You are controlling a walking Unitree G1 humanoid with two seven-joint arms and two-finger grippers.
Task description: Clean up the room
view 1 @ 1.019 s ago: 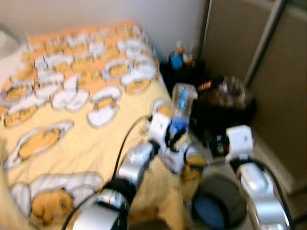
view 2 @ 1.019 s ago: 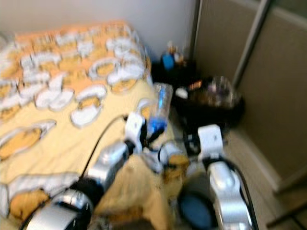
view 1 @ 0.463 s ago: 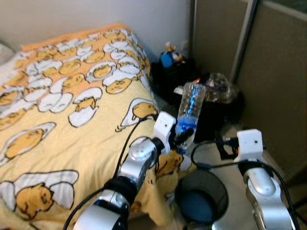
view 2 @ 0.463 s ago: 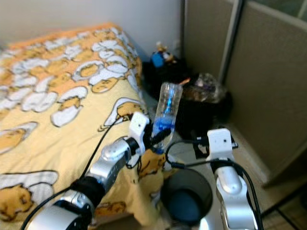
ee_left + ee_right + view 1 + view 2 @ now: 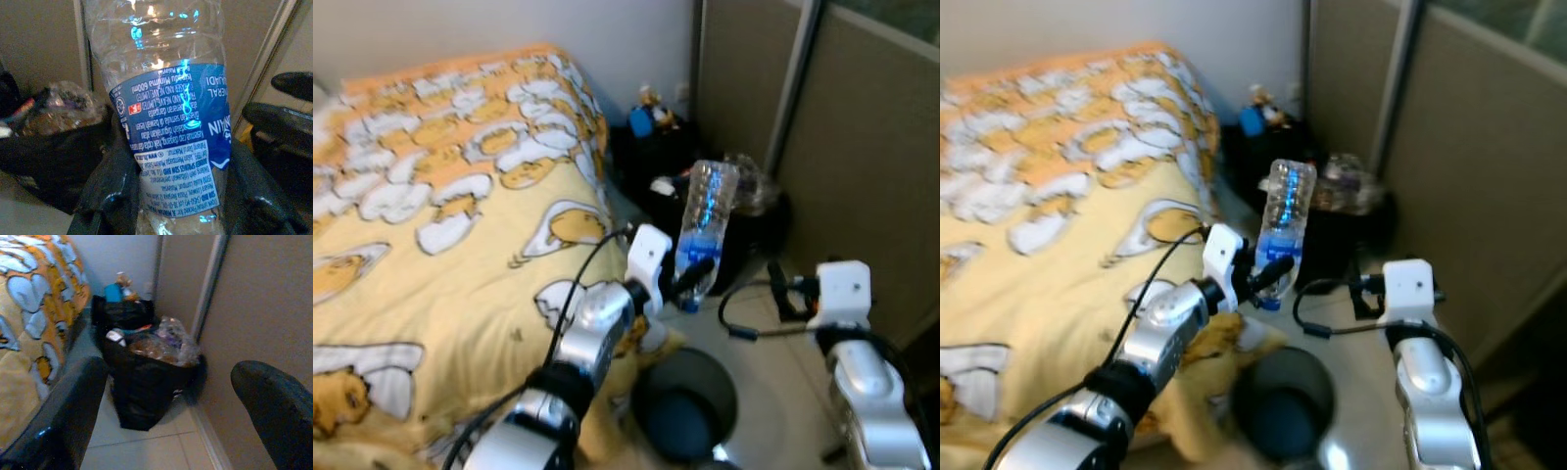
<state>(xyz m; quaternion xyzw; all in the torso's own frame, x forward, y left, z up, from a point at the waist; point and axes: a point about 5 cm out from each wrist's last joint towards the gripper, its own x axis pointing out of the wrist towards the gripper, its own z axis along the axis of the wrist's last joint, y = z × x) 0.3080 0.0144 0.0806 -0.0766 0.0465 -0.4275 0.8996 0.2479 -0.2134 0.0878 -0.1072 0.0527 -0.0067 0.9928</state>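
Observation:
An empty clear plastic water bottle (image 5: 703, 225) with a blue label stands nearly upright in my left gripper (image 5: 690, 282), which is shut on its lower end. In the left wrist view the bottle (image 5: 168, 117) sits between the two black fingers (image 5: 110, 191). Below it on the floor is a round dark bin (image 5: 686, 415) with a blue liner. My right gripper (image 5: 171, 396) is open in the air to the right, aimed at a full black rubbish bag (image 5: 149, 377) in the corner. The right arm's white wrist (image 5: 842, 290) hangs above the floor.
A bed with a yellow egg-print cover (image 5: 440, 215) fills the left side, its corner close to the bin. Another black bag with small items (image 5: 651, 132) stands by the back wall. Beige panels (image 5: 862, 166) close off the right. Pale tiled floor lies between.
The camera has swung right, so the bed and bin slid left in view. The bottle stays held in my left gripper, now a little more upright.

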